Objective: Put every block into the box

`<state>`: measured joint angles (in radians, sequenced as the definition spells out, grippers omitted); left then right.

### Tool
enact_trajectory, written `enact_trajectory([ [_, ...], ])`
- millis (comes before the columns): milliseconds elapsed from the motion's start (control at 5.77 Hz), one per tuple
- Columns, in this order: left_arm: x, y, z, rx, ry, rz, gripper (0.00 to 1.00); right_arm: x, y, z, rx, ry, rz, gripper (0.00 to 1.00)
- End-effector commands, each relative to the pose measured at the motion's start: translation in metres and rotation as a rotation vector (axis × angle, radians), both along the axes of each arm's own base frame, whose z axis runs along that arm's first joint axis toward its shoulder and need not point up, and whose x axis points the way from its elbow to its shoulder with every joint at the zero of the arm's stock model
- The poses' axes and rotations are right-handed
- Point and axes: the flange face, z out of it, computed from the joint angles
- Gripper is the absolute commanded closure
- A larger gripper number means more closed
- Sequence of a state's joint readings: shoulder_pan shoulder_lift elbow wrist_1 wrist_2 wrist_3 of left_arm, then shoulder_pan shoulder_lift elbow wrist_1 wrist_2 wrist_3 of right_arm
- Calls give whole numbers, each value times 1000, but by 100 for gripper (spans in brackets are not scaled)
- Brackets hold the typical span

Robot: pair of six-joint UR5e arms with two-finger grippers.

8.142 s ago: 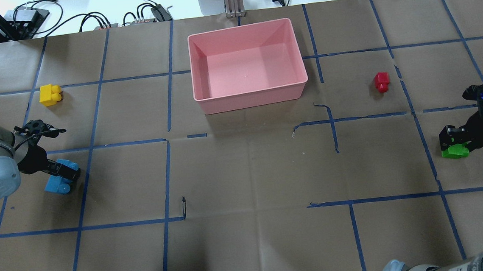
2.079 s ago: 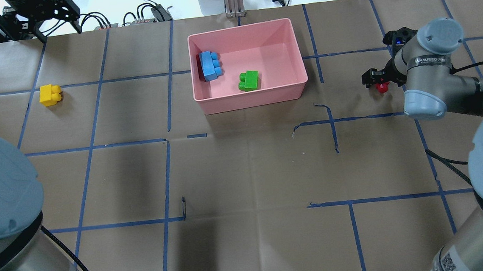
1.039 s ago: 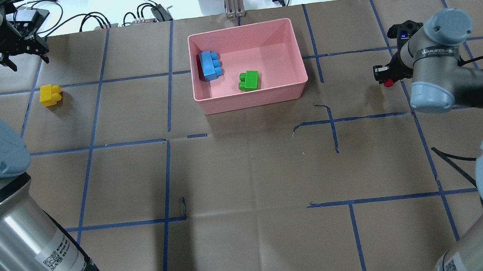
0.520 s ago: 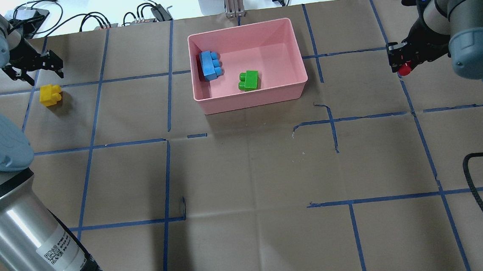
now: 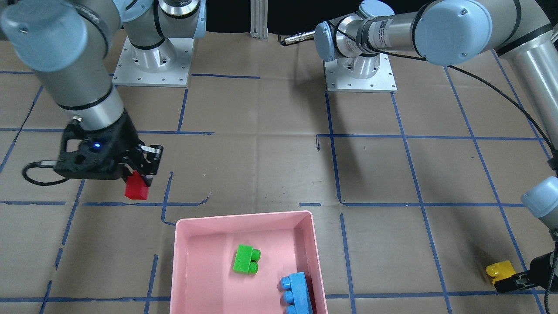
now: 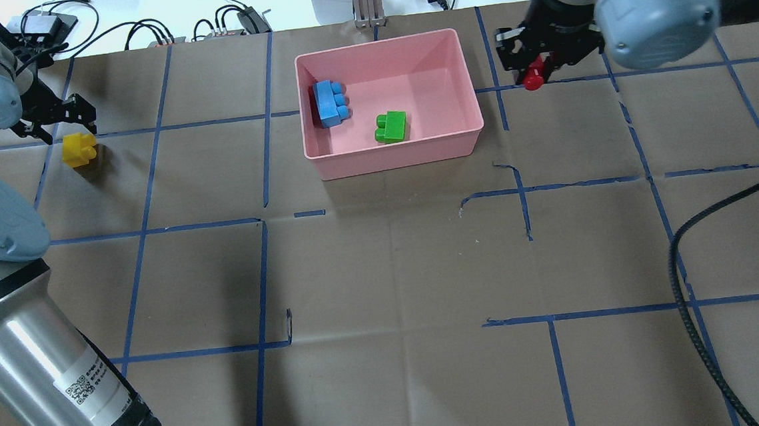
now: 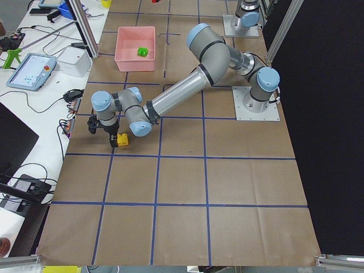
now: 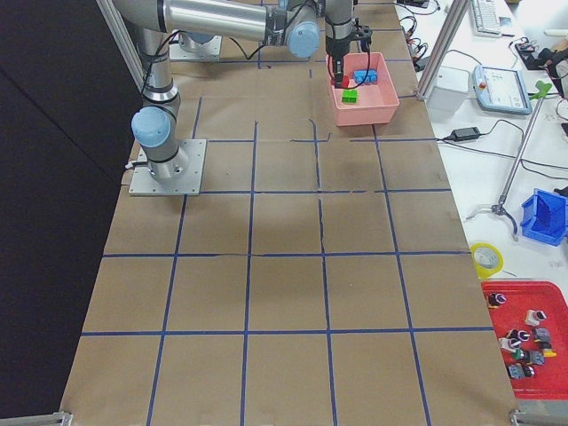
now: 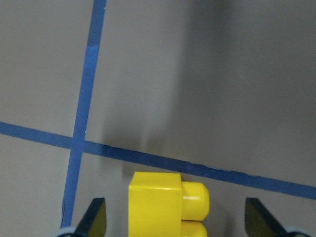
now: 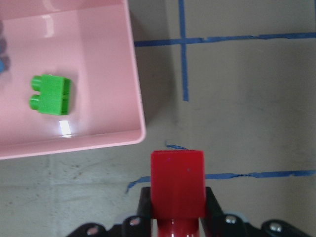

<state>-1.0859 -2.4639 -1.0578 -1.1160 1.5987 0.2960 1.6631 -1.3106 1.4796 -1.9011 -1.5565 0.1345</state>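
Observation:
The pink box stands at the table's far middle. The blue block and the green block lie inside it. My right gripper is shut on the red block and holds it in the air just right of the box's right rim. The held red block also shows in the front view. The yellow block lies on the table at the far left. My left gripper is open over it. In the left wrist view its fingertips flank the yellow block without touching.
Blue tape lines grid the brown paper table. Cables and power adapters lie beyond the far edge. A black cable from the right arm hangs over the table's right side. A yellow tape roll and parts bins sit beyond the far edge, toward the right.
My right gripper has carried the red block left, from the far right to beside the box's right rim. My left gripper has moved closer to the yellow block.

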Motion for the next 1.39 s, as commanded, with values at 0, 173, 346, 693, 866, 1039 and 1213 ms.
enact_trajectory([
  [0,-3,0,-8,-3,28,-2,0,134,-47,-40,-34,-41,-30,95],
  [173,-3,2,-12,6,31,0,1,174,-67,-59,-36,-55,-55,93],
  [346,-2,3,-13,8,34,0,4,194,-77,-76,-26,-60,-73,76],
  [693,-4,4,-14,10,35,-2,32,195,-79,-80,-26,-55,-52,1],
  [866,-4,4,-13,13,36,-2,50,191,-81,-80,-27,-54,-52,0],
  [1039,-4,4,-10,12,36,-2,64,188,-82,-75,-37,-45,-3,0],
  [1213,-5,4,-5,9,34,-3,81,181,-85,-76,-34,-41,3,0],
])
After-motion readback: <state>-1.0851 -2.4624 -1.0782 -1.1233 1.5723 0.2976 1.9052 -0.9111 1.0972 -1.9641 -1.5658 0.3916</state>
